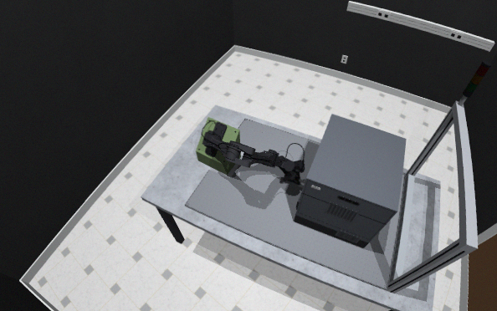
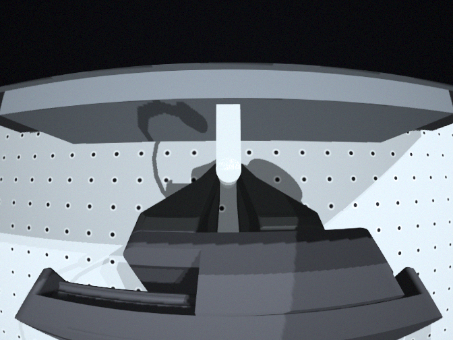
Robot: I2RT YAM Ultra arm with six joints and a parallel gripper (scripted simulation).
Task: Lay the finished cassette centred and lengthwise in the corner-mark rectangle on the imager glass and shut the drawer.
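The gel imager IM (image 1: 353, 173) is a grey box on the right of the table. My gripper (image 1: 293, 175) is at IM's left face, low above the table. In the wrist view my gripper (image 2: 228, 171) is shut on a white upright pull tab (image 2: 228, 142) that sticks out from the grey front panel of the drawer (image 2: 226, 86). The panel spans the whole view, with only darkness above it. The cassette FINISHED and the glass are hidden from both views.
A grey perforated mat (image 2: 73, 183) lies under my gripper and the drawer front. The arm's green base block (image 1: 217, 146) stands at the table's left end. A metal frame (image 1: 460, 184) rises at the right of the table.
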